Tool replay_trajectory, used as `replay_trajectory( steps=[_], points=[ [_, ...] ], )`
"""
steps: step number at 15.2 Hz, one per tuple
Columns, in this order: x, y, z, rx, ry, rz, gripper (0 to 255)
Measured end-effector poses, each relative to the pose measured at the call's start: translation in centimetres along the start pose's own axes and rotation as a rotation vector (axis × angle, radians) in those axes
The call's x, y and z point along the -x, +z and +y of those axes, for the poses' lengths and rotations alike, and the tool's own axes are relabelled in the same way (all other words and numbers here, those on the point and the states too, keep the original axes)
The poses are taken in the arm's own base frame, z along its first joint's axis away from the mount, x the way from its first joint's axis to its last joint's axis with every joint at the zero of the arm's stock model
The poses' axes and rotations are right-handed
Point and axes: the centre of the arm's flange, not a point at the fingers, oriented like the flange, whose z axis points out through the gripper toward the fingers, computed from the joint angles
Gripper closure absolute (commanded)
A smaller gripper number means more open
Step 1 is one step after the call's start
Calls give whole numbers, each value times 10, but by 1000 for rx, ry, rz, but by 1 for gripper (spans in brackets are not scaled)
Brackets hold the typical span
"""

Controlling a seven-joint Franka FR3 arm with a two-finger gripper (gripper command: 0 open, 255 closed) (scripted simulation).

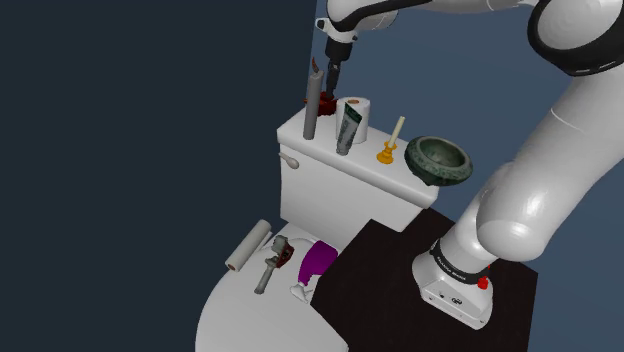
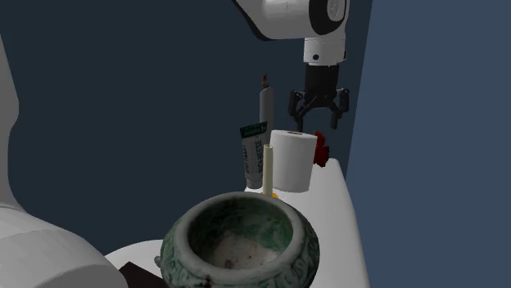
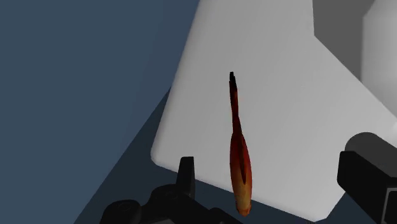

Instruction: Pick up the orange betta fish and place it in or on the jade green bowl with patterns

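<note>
The orange-red betta fish [image 3: 240, 159] lies narrow on the white toilet tank lid [image 3: 286, 95], near its far corner. My gripper [image 3: 275, 160] hangs open straight above it, one finger on each side, neither touching. In the shoulder view the gripper [image 1: 331, 75] is above the dark red fish [image 1: 327, 100] at the tank's far end. In the second exterior view the open gripper [image 2: 318, 114] hovers over the fish [image 2: 323, 152], half hidden behind a paper roll. The patterned green bowl [image 1: 440, 147] [image 2: 176, 237] stands empty at the tank's other end.
Along the tank lid [image 1: 340, 170] stand a tall grey bottle [image 1: 312, 100], a green-and-white tube [image 1: 347, 130], a white paper roll [image 1: 354, 110] and a yellow candlestick [image 1: 391, 148]. A rolled paper [image 1: 247, 245], a metal tool [image 1: 268, 268] and a purple thing [image 1: 318, 260] lie on the toilet lid below.
</note>
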Motion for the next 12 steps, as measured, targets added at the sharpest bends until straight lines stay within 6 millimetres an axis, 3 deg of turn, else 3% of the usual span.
replay_trajectory(
  steps=[9, 12],
  points=[
    [-10, 43, 7, -2, -29, 3, 0],
    [-10, 45, 8, -2, -29, 4, 0]
  ],
)
